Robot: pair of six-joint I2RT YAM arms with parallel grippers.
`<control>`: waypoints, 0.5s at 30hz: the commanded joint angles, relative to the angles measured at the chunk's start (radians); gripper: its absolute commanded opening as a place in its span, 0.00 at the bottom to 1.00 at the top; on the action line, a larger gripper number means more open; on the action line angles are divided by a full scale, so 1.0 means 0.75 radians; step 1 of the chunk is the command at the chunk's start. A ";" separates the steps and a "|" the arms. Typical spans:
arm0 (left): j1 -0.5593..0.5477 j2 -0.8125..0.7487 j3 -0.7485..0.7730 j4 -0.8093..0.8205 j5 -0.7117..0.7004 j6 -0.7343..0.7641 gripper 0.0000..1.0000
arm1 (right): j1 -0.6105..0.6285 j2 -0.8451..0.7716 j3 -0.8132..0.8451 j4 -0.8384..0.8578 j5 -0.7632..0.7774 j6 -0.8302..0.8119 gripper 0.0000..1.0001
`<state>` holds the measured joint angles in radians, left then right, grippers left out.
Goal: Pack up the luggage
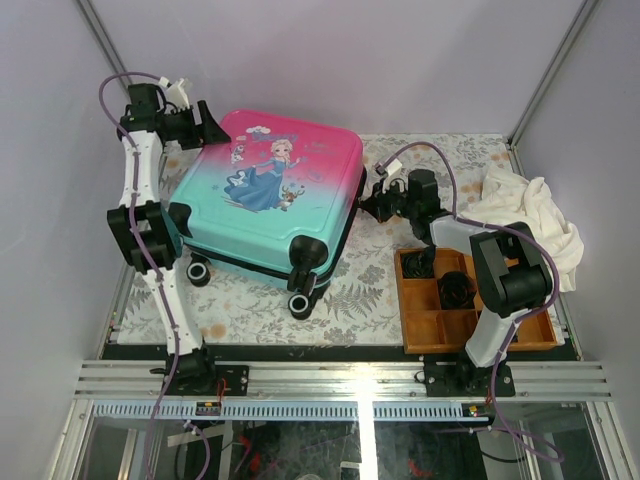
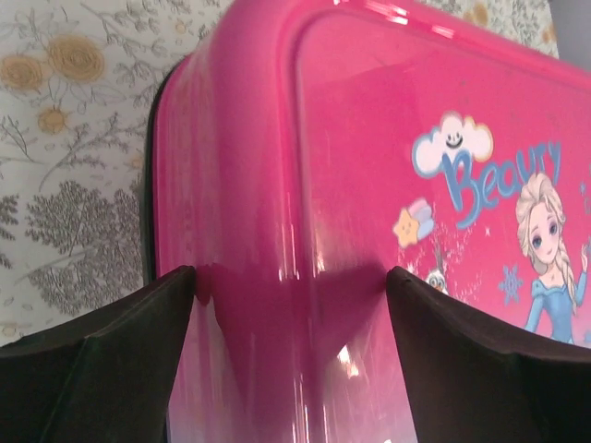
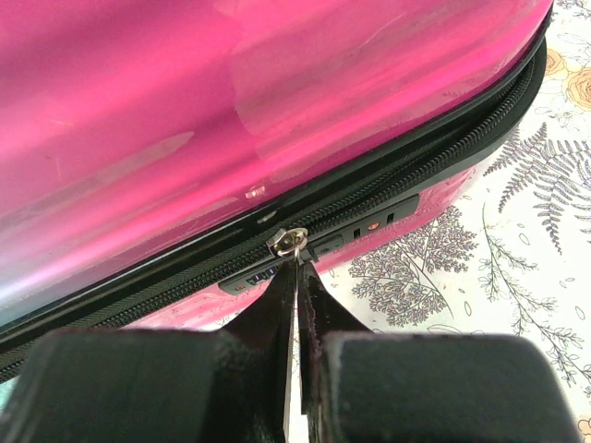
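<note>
The luggage (image 1: 270,195) is being shown closed and lying flat in the upper middle of the top view, with its printed shell facing up and its outline turned slightly askew. The hard shell is being seen fading from pink at the far end to teal at the near end, with a cartoon princess in a blue dress printed across it. Black wheels (image 1: 300,303) are being shown at the near end. In the right wrist view, a black zipper (image 3: 416,175) is being seen running along the seam, with its silver zipper pull (image 3: 288,242) at frame centre.
</note>
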<state>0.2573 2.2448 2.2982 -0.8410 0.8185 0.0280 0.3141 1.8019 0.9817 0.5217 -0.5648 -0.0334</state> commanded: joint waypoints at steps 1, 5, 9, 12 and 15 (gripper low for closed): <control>-0.183 0.021 0.050 0.121 0.180 -0.091 0.74 | 0.029 -0.061 -0.031 0.073 0.027 0.010 0.00; -0.278 0.095 0.103 0.218 0.207 -0.123 0.61 | 0.031 -0.089 -0.078 0.089 0.039 0.038 0.00; -0.370 0.198 0.206 0.229 0.213 -0.121 0.50 | 0.033 -0.123 -0.130 0.096 0.032 0.053 0.00; -0.462 0.226 0.256 0.234 0.190 -0.053 0.50 | 0.040 -0.138 -0.147 0.086 0.029 0.063 0.00; -0.523 0.179 0.312 0.322 -0.020 0.013 0.67 | 0.052 -0.153 -0.169 0.087 0.042 0.076 0.00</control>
<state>0.0498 2.3901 2.4844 -0.6033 0.7444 -0.0044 0.3042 1.7107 0.8505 0.4976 -0.4999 -0.0059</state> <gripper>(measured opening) 0.567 0.021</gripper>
